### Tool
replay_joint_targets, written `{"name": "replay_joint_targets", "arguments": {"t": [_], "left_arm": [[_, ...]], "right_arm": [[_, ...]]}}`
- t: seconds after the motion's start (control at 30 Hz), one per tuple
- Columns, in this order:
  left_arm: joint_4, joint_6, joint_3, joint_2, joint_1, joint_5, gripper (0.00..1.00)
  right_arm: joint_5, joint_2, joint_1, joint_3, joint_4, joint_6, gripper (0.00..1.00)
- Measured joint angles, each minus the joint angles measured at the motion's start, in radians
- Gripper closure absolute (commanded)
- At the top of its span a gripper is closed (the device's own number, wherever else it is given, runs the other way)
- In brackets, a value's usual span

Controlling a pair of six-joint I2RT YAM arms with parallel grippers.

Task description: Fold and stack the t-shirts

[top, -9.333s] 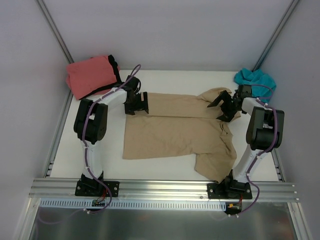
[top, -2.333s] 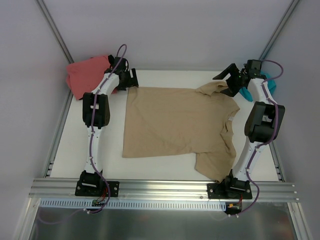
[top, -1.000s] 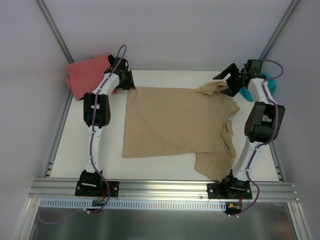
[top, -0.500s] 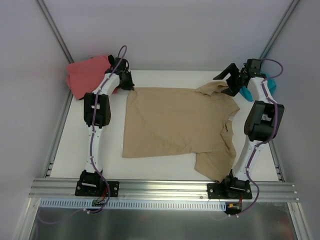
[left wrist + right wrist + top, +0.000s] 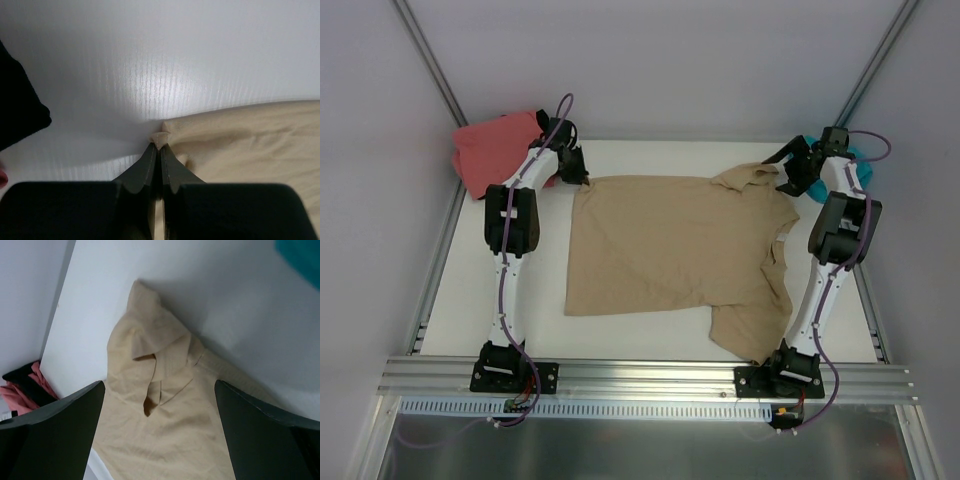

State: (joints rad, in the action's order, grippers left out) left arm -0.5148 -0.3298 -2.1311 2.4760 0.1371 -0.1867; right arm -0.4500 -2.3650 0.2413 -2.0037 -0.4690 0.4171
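White table (image 5: 545,330), aluminium rail (image 5: 650,376)

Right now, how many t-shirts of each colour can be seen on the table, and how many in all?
tan t-shirt: 1
coral-pink t-shirt: 1
black t-shirt: 1 (only part of it shows)
teal t-shirt: 1 (mostly hidden)
Total: 4

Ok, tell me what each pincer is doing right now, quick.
Left pincer: shut on a corner of the tan t-shirt.
Right pincer: open, holding nothing.
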Motion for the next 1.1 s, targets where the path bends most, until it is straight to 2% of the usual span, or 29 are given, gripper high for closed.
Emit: {"name": "replay_joint_targets", "arguments": {"t": [0.27,0.5,0.73,0.83,0.87,0.93,0.97,1.1], "left_arm": [[-0.007,0.0,0.02,-0.013,0.003,-0.013,1.0],[-0.008,0.001,0.025,-0.016,0.015,-0.013,1.0],[-0.009,0.006,0.029,-0.029,0.021,-0.013,1.0],[-0.01,0.008,0.031,-0.035,0.021,-0.013,1.0],[-0.011,0.009,0.031,-0.037,0.021,-0.013,1.0],[-0.014,0.01,0.033,-0.04,0.021,-0.013,1.0],[-0.016,0.01,0.033,-0.041,0.021,-0.013,1.0],[-0.02,0.012,0.036,-0.042,0.021,-0.013,1.0]], "right_arm": [[0.02,-0.051,0.052,-0.107,0.031,0.024,0.08],[0.017,-0.074,0.06,-0.113,0.075,0.052,0.12],[-0.005,-0.127,0.056,-0.113,0.116,0.084,0.21],[-0.019,-0.146,0.054,-0.113,0.136,0.099,0.41],[-0.025,-0.15,0.054,-0.113,0.144,0.105,0.59],[-0.034,-0.158,0.053,-0.113,0.153,0.116,0.89],[-0.039,-0.162,0.053,-0.113,0.158,0.119,0.99],[-0.046,-0.175,0.051,-0.113,0.167,0.135,1.0]]}}
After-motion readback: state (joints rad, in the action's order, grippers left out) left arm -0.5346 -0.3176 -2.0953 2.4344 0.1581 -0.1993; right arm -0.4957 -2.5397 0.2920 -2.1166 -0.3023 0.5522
